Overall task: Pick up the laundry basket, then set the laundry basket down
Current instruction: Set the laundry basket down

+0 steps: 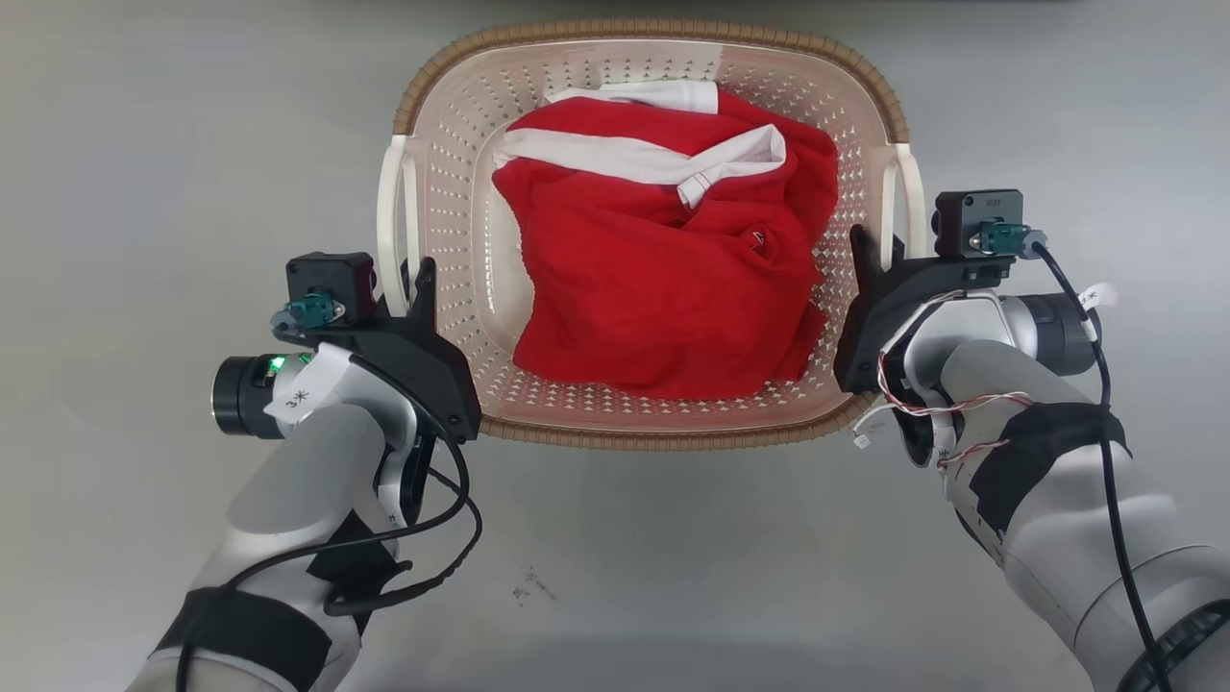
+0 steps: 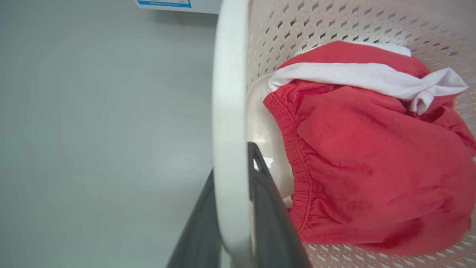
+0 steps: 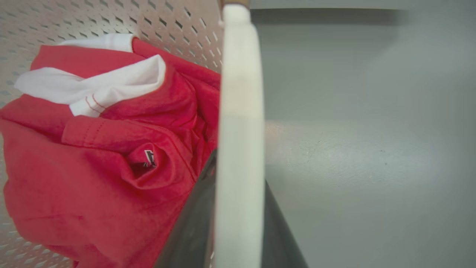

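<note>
— Well, what sits closest, at the bottom of the head view?

— The pale left forearm (image 1: 298, 481) and right forearm (image 1: 1047, 500), over the grey table (image 1: 615, 557). The left gripper (image 1: 413, 281) is at the left side of the laundry basket (image 1: 452, 144), and the right gripper (image 1: 879, 250) is at its right side.

— And the jaws?

— Each pair is narrow, clamped on a white handle. In the left wrist view one dark finger (image 2: 202, 230) lies outside the left handle (image 2: 227, 111) and the other lies inside, both pressed against it. The right wrist view shows the same grip around the right handle (image 3: 240, 93).

— Where is the basket itself?

— Between the two grippers, straight ahead of the robot and level, with its brown rim (image 1: 673, 437) toward the arms. I cannot tell whether it rests on the table or hangs just above it.

— What is in it?

— A crumpled red garment (image 1: 653, 298) covers most of the bottom, with a white band (image 1: 625, 159) across its far part.

— Beyond that?

— The far side of the rim, then more table. At the top edge of the left wrist view there is a blue-and-white label (image 2: 163, 3) on a pale panel (image 2: 204, 5).
</note>
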